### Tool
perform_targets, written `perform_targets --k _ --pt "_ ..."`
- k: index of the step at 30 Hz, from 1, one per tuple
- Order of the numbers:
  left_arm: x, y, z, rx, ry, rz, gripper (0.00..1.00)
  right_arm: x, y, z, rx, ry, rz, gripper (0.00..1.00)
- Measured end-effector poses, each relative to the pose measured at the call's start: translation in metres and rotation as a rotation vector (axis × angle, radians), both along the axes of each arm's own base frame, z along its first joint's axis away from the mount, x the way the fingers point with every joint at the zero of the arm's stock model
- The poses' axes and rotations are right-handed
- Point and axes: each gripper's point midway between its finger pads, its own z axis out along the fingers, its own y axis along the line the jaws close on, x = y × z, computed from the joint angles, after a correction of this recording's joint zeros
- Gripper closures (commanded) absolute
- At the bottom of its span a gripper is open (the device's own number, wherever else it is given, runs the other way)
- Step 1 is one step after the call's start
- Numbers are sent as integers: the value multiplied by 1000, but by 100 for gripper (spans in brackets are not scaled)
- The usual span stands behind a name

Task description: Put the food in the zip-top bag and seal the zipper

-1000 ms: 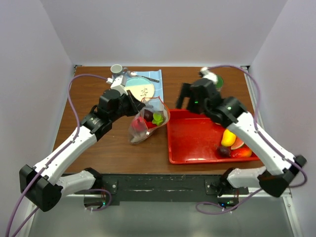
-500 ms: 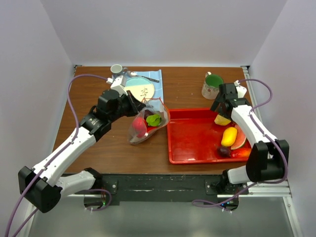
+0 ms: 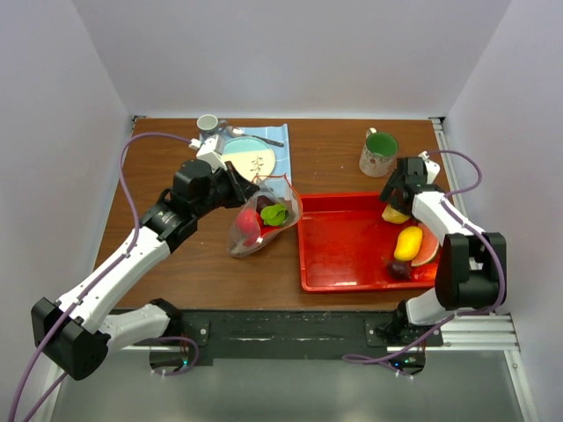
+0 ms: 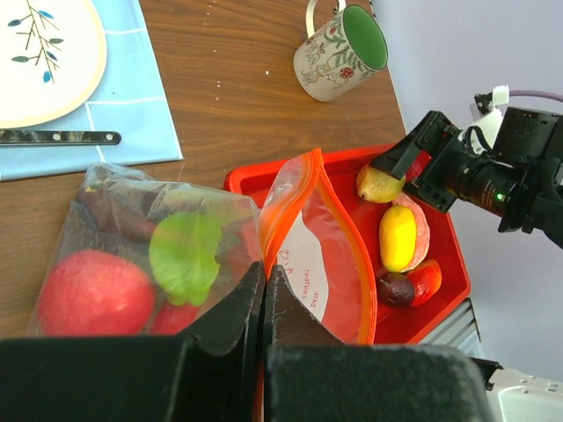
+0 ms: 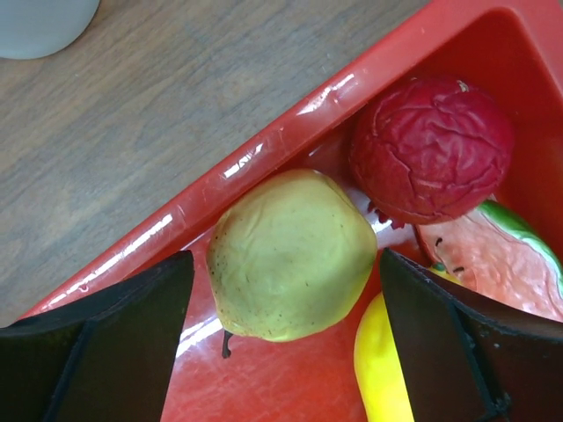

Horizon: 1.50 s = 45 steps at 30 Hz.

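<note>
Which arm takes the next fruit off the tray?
Right. The right gripper, open, straddles the yellow-green fruit in the red tray; the left gripper is shut on the rim of the zip-top bag.

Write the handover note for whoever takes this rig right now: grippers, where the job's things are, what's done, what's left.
left gripper: shut on the mouth edge of the zip-top bag, holding it up on the table beside the red tray.
right gripper: open, straddling the yellow-green fruit in the tray's far right corner, not gripping it.
Done: red, green and dark pieces are in the bag.
Left: the yellow-green fruit and the other pieces at the tray's right end go into the bag; the zipper is open and has to be sealed.
</note>
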Motion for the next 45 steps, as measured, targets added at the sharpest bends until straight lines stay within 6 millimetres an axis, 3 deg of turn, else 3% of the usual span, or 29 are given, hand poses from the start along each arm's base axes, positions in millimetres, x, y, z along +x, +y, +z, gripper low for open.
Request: perform_targets --k 8,11,14,15,16,18,22,25,28,32,34,36,39,41,42,43,45 --pt "0 0 0 0 0 0 100 0 4 -14 22 6 14 14" --pt "0 0 0 0 0 0 100 -2 5 -17 26 13 16 20" --pt "0 0 0 0 0 0 100 -2 5 -17 27 13 15 40" --pt "0 0 0 0 0 1 100 -3 6 -16 30 11 18 54" --pt "0 0 0 0 0 1 100 -4 7 -14 36 10 20 60" --pt "0 0 0 0 0 1 100 -6 10 -9 49 6 30 67" --pt "1 -1 -1 -2 4 3 100 -16 28 23 74 -27 83 69" --pt "3 -2 -3 0 9 3 100 -18 68 70 92 -99 197 69" --pt "5 -3 -5 0 13 4 100 -23 128 139 159 -243 361 69" --pt "8 -5 -6 -14 18 9 100 -50 203 226 296 -428 567 68" --pt "8 -6 -6 -16 20 10 100 -65 233 250 357 -468 649 68" --pt "9 -6 -6 -21 21 12 100 -76 260 257 390 -466 711 66" --pt "9 -7 -5 -25 21 13 100 -83 304 251 410 -429 785 58" --pt "9 -7 -5 -28 22 14 100 -85 332 229 394 -369 819 49" --pt "9 -7 -5 -31 23 15 100 -88 355 193 363 -276 846 40" --pt "9 -7 -5 -31 23 15 100 -88 356 190 360 -270 847 31" --pt "9 -7 -5 -31 23 15 100 -86 359 171 328 -226 835 22"
